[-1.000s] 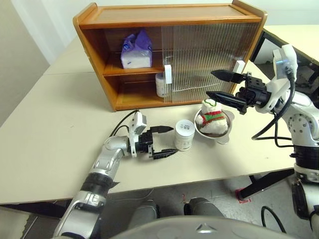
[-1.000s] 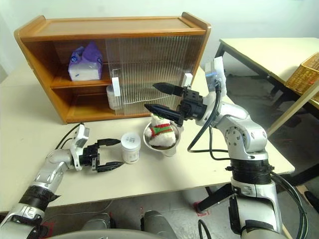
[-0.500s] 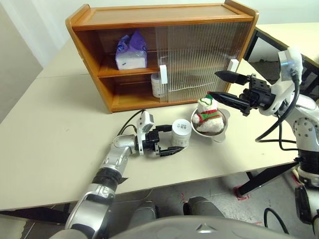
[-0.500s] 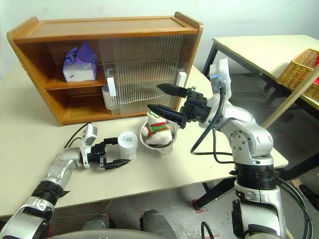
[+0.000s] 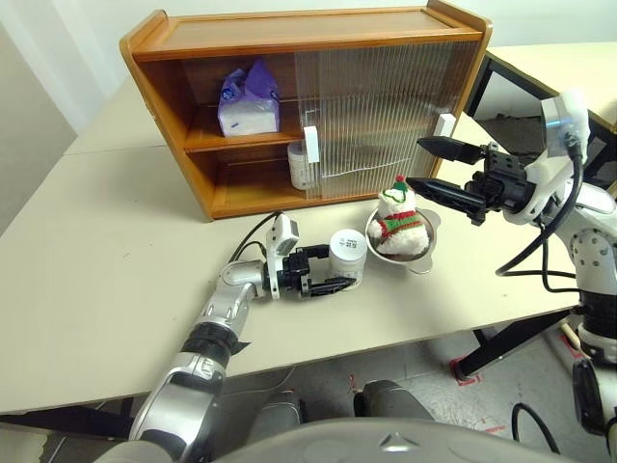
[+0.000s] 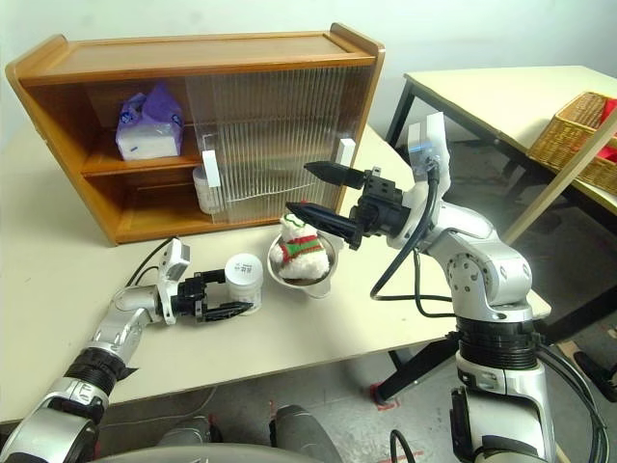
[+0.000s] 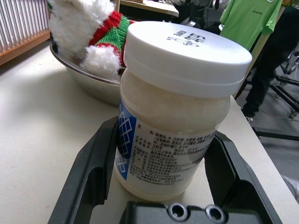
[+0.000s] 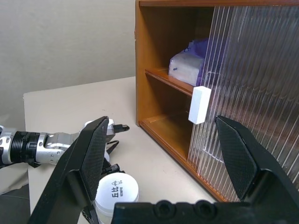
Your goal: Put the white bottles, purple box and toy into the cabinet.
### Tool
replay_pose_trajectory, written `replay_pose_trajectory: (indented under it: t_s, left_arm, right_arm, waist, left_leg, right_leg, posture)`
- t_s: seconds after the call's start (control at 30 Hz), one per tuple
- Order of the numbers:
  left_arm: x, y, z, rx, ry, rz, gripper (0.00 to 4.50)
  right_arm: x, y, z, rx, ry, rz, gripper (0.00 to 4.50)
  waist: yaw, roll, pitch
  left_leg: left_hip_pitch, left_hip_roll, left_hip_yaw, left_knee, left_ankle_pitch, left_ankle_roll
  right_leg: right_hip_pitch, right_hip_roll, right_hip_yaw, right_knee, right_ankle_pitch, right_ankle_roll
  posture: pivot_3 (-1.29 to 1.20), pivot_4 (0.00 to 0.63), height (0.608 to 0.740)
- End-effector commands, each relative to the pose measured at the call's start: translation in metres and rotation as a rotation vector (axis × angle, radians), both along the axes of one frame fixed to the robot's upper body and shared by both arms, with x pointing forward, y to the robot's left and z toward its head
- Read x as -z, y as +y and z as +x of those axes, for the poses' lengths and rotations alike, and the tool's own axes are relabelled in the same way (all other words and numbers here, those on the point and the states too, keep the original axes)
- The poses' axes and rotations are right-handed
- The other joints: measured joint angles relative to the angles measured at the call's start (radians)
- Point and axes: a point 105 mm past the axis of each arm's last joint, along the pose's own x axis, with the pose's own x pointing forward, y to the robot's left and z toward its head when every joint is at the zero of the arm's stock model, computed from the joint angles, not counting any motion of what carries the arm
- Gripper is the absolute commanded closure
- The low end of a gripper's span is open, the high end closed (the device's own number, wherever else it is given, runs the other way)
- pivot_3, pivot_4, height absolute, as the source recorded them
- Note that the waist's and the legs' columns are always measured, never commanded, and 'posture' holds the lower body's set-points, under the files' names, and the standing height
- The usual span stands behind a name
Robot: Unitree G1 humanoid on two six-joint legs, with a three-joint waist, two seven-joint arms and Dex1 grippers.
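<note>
Progress: 2 of 4 items are in the cabinet [image 5: 193, 116]. The purple box [image 5: 247, 101] sits on the upper shelf at the open left end. 1 bottle [image 5: 298, 164] stands on the lower shelf, partly behind the door edge.

Left to do: the 2nd bottle [image 5: 347, 257] and the toy [image 5: 400, 212].

The 2nd bottle stands upright on the table [image 5: 96, 251], just beside the steel bowl [image 5: 424, 253]. The left gripper [image 5: 326, 281] lies level with 1 finger on each side of it; whether the pads press the wall I cannot tell. Not lifted yet.

The toy sits in the bowl, in front of the cabinet doors.

The right gripper [image 5: 436, 164] hangs above the toy, fingers wide apart, holding nothing.
</note>
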Motion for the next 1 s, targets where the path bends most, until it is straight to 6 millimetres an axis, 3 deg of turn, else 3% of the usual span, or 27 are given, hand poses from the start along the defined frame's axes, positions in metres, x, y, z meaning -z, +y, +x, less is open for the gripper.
replay_pose_trajectory:
  t_s: [0.03, 0.37, 0.7, 1.0]
  left_arm:
    - [-0.009, 0.019, 0.009, -0.097, -0.024, -0.002, 1.44]
    - [-0.027, 0.037, 0.027, -0.287, -0.040, -0.039, 1.44]
    - [-0.045, 0.065, 0.073, -0.633, -0.029, -0.084, 1.44]
    - [-0.055, 0.081, 0.098, -0.803, -0.060, -0.072, 1.44]
  right_arm:
    - [-0.001, 0.002, 0.001, -0.011, -0.003, 0.000, 0.00]
    - [0.001, 0.007, 0.005, -0.029, -0.001, 0.011, 0.00]
    - [0.002, 0.006, 0.006, -0.031, -0.002, 0.013, 0.00]
    - [0.002, 0.006, 0.006, -0.028, -0.005, 0.016, 0.00]
  waist:
    - [0.000, 0.000, 0.000]
    - [0.014, 0.000, 0.000]
    - [0.023, 0.000, 0.000]
    - [0.028, 0.000, 0.000]
  left_leg:
    - [0.000, 0.000, 0.000, 0.000, 0.000, 0.000]
    - [0.000, 0.000, 0.000, 0.000, 0.000, 0.000]
    - [0.000, 0.000, 0.000, 0.001, 0.000, 0.000]
    - [0.000, 0.000, 0.001, 0.001, 0.001, 0.000]
  right_leg:
    - [0.000, 0.000, 0.000, 0.000, 0.000, 0.000]
    - [0.000, 0.002, 0.001, -0.001, 0.000, 0.000]
    - [0.000, 0.002, 0.001, -0.001, 0.005, -0.007]
    - [0.000, 0.004, 0.001, -0.001, 0.005, -0.006]
  posture:
    - [-0.17, 0.000, 0.740]
    - [-0.14, 0.000, 0.740]
    - [-0.14, 0.000, 0.740]
    - [-0.14, 0.000, 0.740]
